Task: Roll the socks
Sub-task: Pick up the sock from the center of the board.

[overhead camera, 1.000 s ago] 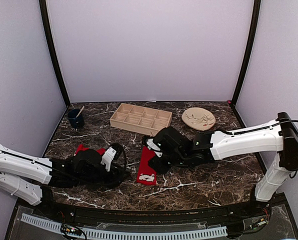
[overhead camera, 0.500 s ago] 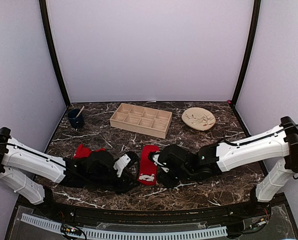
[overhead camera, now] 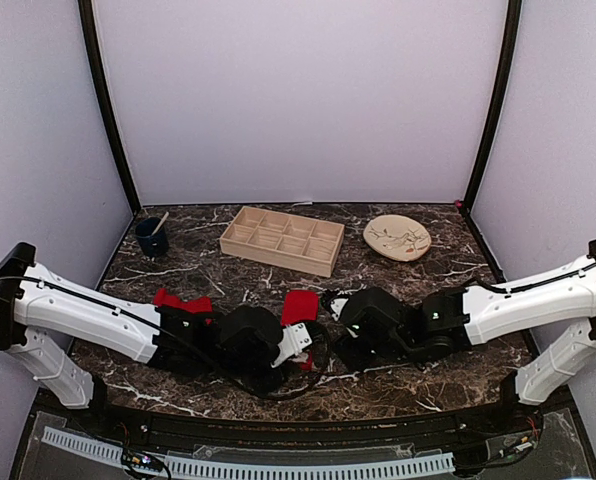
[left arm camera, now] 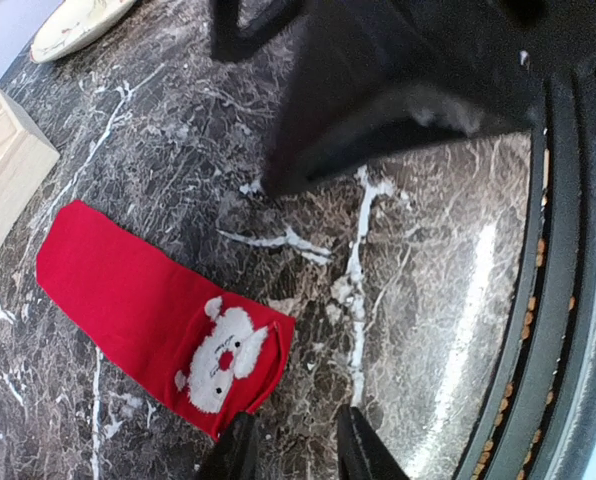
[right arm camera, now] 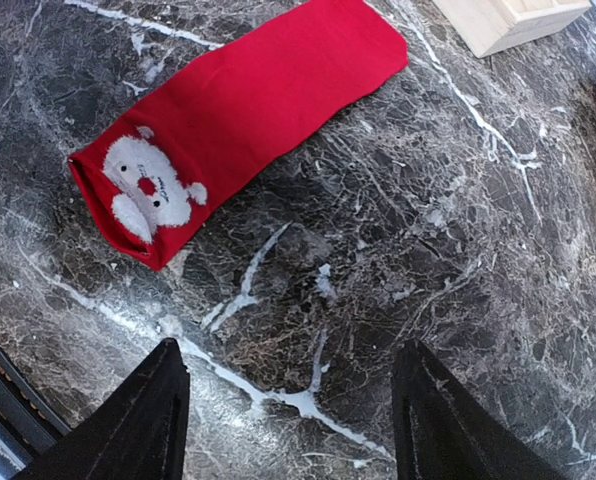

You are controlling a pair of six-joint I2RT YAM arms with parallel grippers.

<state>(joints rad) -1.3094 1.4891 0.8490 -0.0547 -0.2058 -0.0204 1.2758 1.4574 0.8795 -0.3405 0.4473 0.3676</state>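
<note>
Dark marble table [overhead camera: 228, 275] with white veins, closed in by pale lilac walls [overhead camera: 298, 100], is what I'm working over. My left gripper [left arm camera: 293, 458] has its fingers a little apart with only bare marble between them, so it holds nothing. Just beside one fingertip [left arm camera: 236, 455] lies the cuff end of the red sock [left arm camera: 148, 305], spread flat, its white bear-face patch [left arm camera: 221, 355] facing up. My right gripper [right arm camera: 293, 425] stands wide apart and empty over bare marble, and the same sock lies flat ahead of it in the wrist view. From overhead, both wrists meet near the front middle of the table and the left one covers the near part of that sock. The second sock [overhead camera: 183, 302] sits bunched to the left, against the left arm. Farther back stand a wooden divided tray [overhead camera: 281, 238], a dark blue cup [overhead camera: 150, 238] and a round plate [overhead camera: 397, 238], all well apart from the socks.
</note>
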